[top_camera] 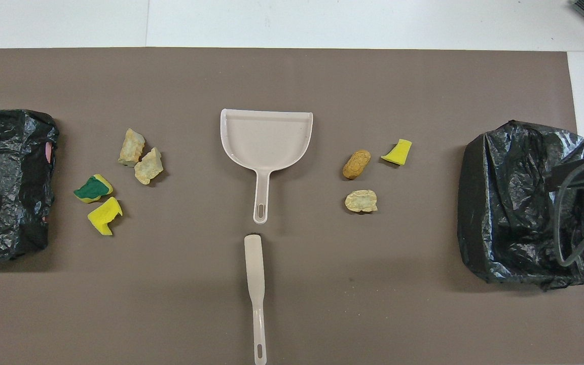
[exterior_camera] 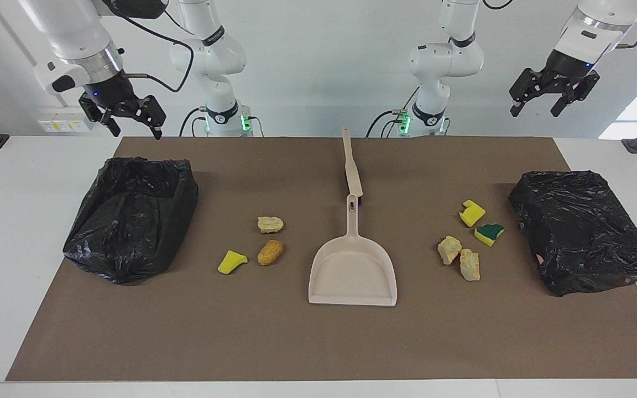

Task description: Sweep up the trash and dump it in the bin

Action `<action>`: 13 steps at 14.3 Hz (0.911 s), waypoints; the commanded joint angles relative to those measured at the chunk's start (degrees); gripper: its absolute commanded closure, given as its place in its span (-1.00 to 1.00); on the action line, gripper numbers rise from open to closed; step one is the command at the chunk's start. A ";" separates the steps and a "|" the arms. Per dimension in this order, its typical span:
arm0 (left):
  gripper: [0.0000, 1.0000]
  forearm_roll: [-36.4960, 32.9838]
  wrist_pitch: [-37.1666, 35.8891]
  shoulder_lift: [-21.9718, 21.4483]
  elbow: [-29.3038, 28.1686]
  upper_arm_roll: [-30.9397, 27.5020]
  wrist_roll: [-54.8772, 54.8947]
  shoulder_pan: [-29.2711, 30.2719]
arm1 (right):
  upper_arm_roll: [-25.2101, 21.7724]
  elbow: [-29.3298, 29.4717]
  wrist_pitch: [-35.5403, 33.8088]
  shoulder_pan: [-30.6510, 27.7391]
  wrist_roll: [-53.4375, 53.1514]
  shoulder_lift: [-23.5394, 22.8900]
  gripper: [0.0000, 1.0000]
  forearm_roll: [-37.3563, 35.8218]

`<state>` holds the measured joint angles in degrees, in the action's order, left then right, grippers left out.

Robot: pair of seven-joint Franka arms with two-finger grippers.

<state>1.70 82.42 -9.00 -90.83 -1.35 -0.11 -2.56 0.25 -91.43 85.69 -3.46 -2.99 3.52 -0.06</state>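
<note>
Trash lies in two groups on the brown mat. Toward the right arm's end are a yellow sponge piece (exterior_camera: 232, 261) (top_camera: 397, 152), a brown lump (exterior_camera: 270, 252) (top_camera: 356, 163) and a beige lump (exterior_camera: 270, 224) (top_camera: 361, 201). Toward the left arm's end lie several scraps, among them a green-topped sponge (exterior_camera: 489, 233) (top_camera: 93, 188) and a yellow sponge (exterior_camera: 471, 213) (top_camera: 105, 215). A bin lined with a black bag (exterior_camera: 130, 215) (top_camera: 525, 203) stands at the right arm's end. My right gripper (exterior_camera: 133, 128) hangs open above it, holding nothing. My left gripper (exterior_camera: 537, 110) hangs open and high over the left arm's end.
A beige dustpan (exterior_camera: 353, 271) (top_camera: 266, 137) lies mid-mat, its handle toward the robots. A beige brush (exterior_camera: 350, 166) (top_camera: 254, 274) lies in line with it, nearer the robots. A second black-bagged bin (exterior_camera: 581, 229) (top_camera: 8, 182) stands at the left arm's end.
</note>
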 commanded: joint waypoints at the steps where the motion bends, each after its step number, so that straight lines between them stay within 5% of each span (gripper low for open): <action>1: -1.00 0.76 0.55 -1.72 -2.07 0.03 0.29 0.36 | 0.18 -0.60 0.71 -0.32 -1.05 0.52 -1.00 0.94; 13: -1.00 0.67 0.72 -1.72 -2.07 0.03 -0.15 -0.26 | 0.19 -0.60 0.71 -0.32 -1.05 0.52 -1.00 0.94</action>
<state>1.70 82.42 -9.18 -91.11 -1.24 -0.11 -2.59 0.25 -91.43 85.69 -3.46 -2.99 3.52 -0.06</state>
